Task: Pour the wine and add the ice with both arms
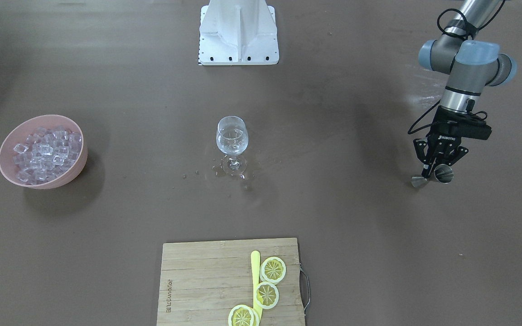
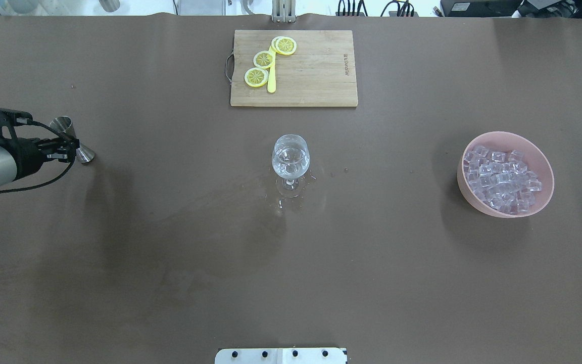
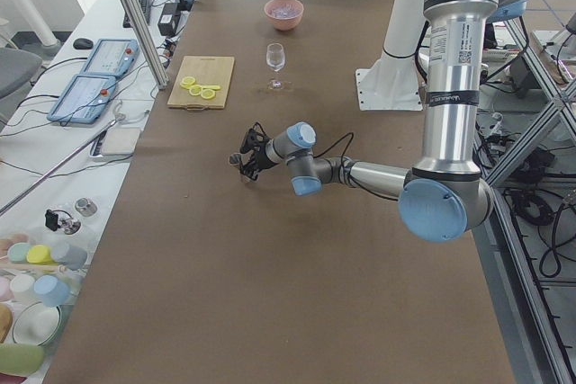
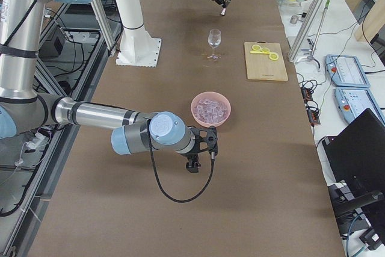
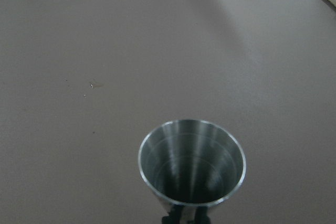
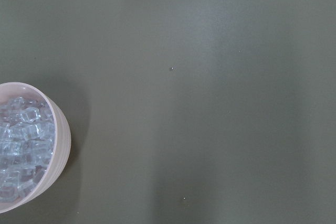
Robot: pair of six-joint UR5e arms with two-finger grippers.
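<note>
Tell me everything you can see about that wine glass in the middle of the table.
The wine glass is clear and stemmed, with a rounded bowl, a short stem and a round foot. It stands upright near the middle of the brown table, and nothing else touches it. A small amount of clear, water-like liquid sits in its bowl. Small drops and a wet patch lie on the table around its foot.

Brown table [image 2: 180, 263] carries wine glass [image 2: 290, 157], pink bowl [image 2: 467, 189], cutting board [image 2: 316, 76].

Right gripper [image 4: 204, 145] can't be judged open or closed.
</note>
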